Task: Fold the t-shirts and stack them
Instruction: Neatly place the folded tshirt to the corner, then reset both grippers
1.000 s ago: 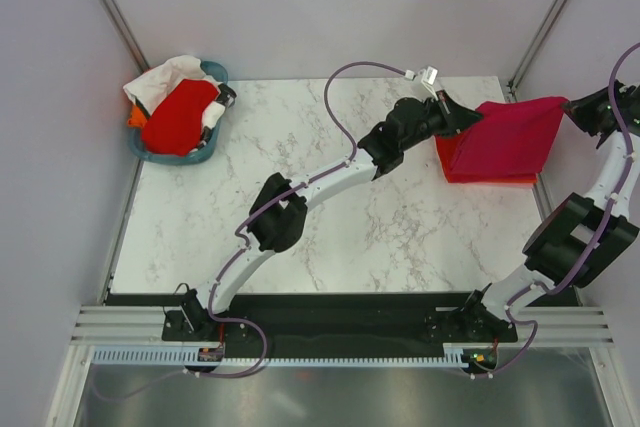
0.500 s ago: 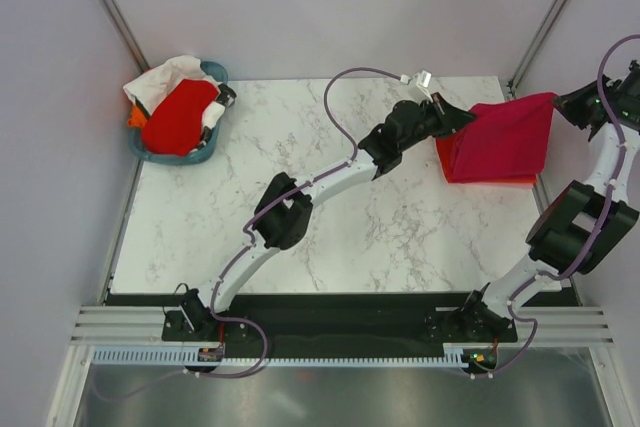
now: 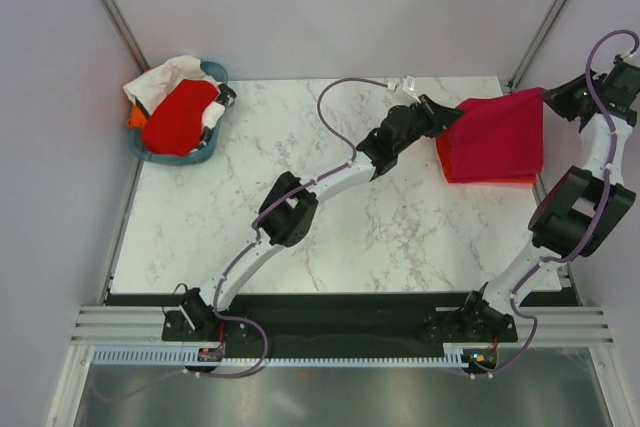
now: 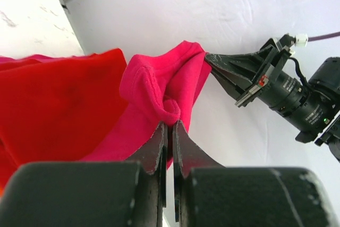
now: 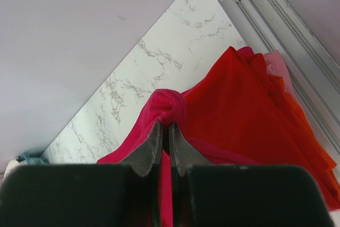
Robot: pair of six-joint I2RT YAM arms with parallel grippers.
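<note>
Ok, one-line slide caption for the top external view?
Left hand and right hand, both shut, hold the crimson-pink t-shirt by opposite ends over the folded red t-shirts at the table's far right.

Top cam, my end: white marble-look table point(image 3: 334, 231) w/ grey veins fills mid view. Teal plastic basket point(image 3: 172, 158) sits at its far-left corner. White cloth point(image 3: 165, 75) is heaped at the basket's back, spilling over the rim. Small orange bit point(image 3: 133, 117) at its left side, can't tell what. Slanted metal posts left point(image 3: 110, 7) & right point(image 3: 550, 17) against pale walls. Alu rail point(image 3: 330, 325) runs along near edge, white slotted strip point(image 3: 330, 355) just in front.
</note>
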